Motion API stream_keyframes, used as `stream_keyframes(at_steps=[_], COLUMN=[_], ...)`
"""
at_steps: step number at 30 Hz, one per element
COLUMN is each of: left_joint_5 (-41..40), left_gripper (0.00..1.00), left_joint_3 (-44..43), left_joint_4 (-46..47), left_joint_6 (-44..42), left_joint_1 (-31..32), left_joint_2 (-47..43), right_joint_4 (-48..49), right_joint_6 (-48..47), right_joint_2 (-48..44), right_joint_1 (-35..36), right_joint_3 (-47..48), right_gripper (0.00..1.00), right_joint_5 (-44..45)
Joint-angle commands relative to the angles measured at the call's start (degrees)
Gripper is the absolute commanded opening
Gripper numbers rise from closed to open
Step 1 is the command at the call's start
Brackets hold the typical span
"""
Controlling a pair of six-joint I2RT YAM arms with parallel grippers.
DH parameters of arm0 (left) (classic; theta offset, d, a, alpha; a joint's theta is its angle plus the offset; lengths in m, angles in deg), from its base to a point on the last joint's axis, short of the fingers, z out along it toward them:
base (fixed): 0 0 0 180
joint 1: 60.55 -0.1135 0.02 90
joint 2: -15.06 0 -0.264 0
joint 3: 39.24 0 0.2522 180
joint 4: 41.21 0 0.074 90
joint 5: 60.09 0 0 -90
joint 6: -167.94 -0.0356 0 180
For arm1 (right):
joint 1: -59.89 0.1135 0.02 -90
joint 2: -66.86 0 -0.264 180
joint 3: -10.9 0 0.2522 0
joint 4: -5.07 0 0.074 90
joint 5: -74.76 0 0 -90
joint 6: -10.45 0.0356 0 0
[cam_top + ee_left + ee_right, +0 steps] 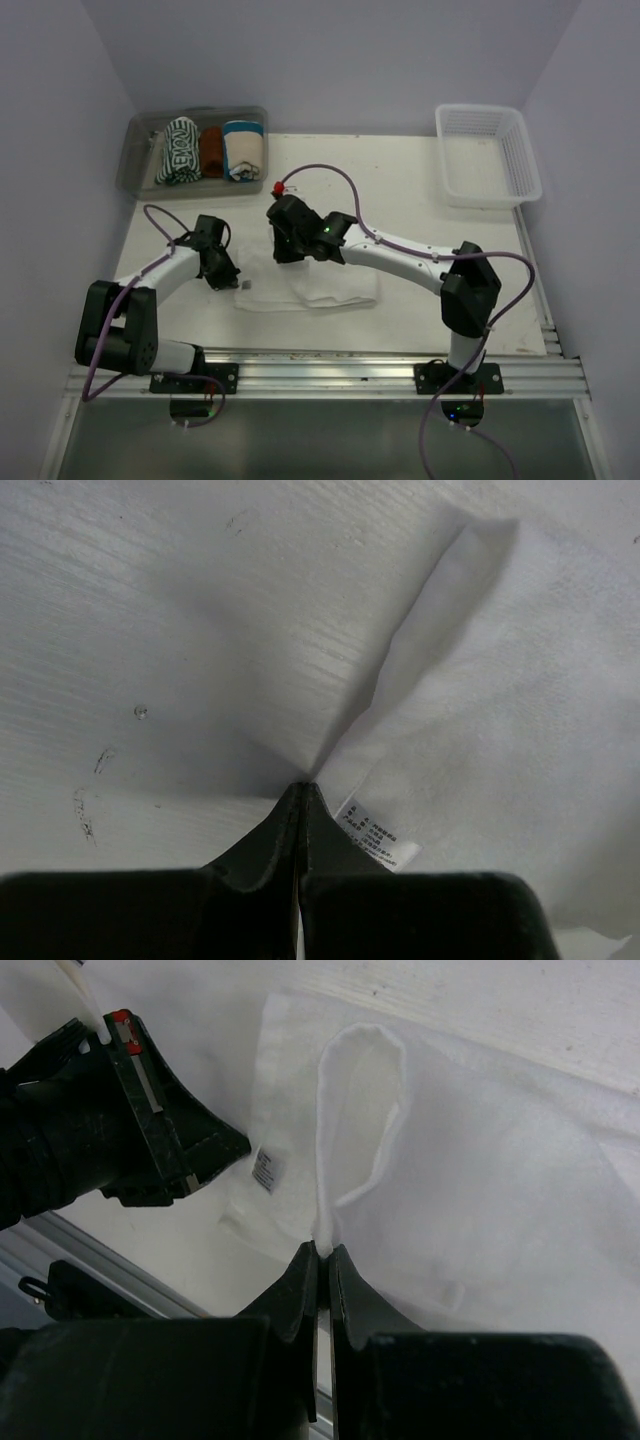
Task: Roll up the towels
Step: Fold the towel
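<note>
left gripper (pixel 302 788): my fingers here are squeezed together with no gap, and a pinch of the white towel (pixel 500 700) is caught right at the tips. A ridge of cloth runs up and away from the pinch.
right gripper (pixel 322 1252): same deal, pressed tight on the towel's edge. A little loop of cloth stands up just past the tips.
care label (pixel 378 842): small printed tag on the towel, just beside my left fingertips. The print's too small to read.
the two grippers: near each other. In the right wrist view my left one sits just past the tag, not touching the right.
towel, overall: lying mostly flat on the table (pixel 400 190), toward the near edge between my two arms. It's only lifted where my right gripper is holding it.
clear bin (pixel 140 170): far left corner, with three rolled towels (pixel 211 150) side by side in it. One's green-striped, one brown, one white with blue.
white basket (pixel 485 172): far right corner, well apart from the towel.
</note>
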Motion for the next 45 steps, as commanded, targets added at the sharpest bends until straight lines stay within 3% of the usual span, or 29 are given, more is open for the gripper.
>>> stream_keyframes(at_steps=[1, 19, 42, 43, 44, 45], left_joint_5=[0.82, 1.00, 0.47, 0.39, 0.39, 0.39], left_gripper=[0.00, 0.00, 0.00, 0.00, 0.00, 0.00], left_joint_3=[2.22, 3.10, 3.19, 3.19, 3.10, 3.10], left_joint_4=[1.17, 1.43, 1.26, 1.17, 0.99, 0.73], left_joint_6=[-1.40, -1.76, -2.11, -2.02, -2.19, -2.20], left_joint_1=[-0.23, -0.23, -0.23, -0.23, -0.23, -0.31], left_joint_2=[1.69, 0.89, 0.54, 0.46, 0.19, 0.02], right_joint_4=[1.63, -0.13, 0.13, 0.40, 0.57, 0.58], right_joint_6=[1.04, 2.27, 2.98, 2.63, 2.19, 1.66], right_joint_2=[2.42, 14.99, 25.80, 25.81, 25.64, 25.29], right_joint_1=[1.09, 2.49, 3.72, 3.64, 3.64, 3.72], right_joint_3=[4.15, 16.09, 24.27, 24.98, 25.16, 25.16], right_gripper=[0.00, 0.00, 0.01, 0.05, 0.19, 0.28], right_joint_5=[0.44, 0.17, -4.39, -5.27, -5.80, -5.98])
